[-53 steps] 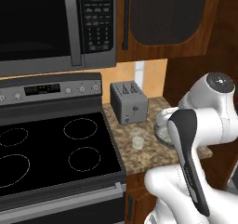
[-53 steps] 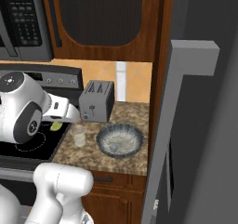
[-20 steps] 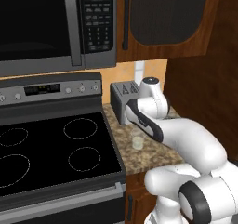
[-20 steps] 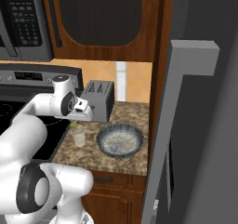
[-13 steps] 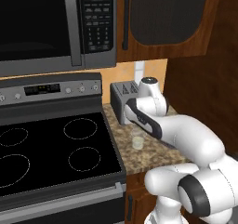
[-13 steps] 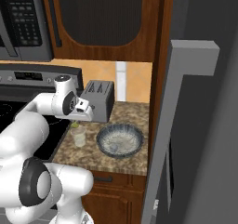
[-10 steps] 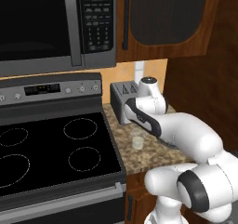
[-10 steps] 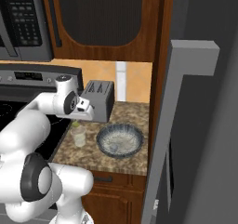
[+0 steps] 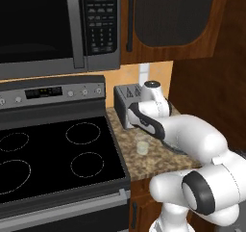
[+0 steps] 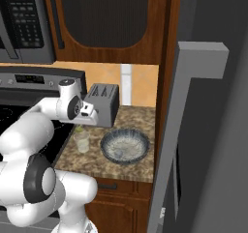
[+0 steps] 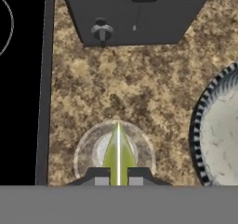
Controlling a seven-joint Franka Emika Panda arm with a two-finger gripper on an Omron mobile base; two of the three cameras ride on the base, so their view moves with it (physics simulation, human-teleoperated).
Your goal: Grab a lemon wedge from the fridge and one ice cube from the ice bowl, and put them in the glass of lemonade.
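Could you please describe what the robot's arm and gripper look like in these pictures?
The arm is built of glossy white, rounded segments joined by dark grey to black round joints, with a black curved band along the forearm. No cables or lettering are visible. The gripper ends in two small dark finger tips with paler grey faces.

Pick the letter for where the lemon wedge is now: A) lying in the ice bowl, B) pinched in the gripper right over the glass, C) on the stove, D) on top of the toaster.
B: in the hand view the wedge sits between the shut gripper, with the glass rim ringed directly beneath it.
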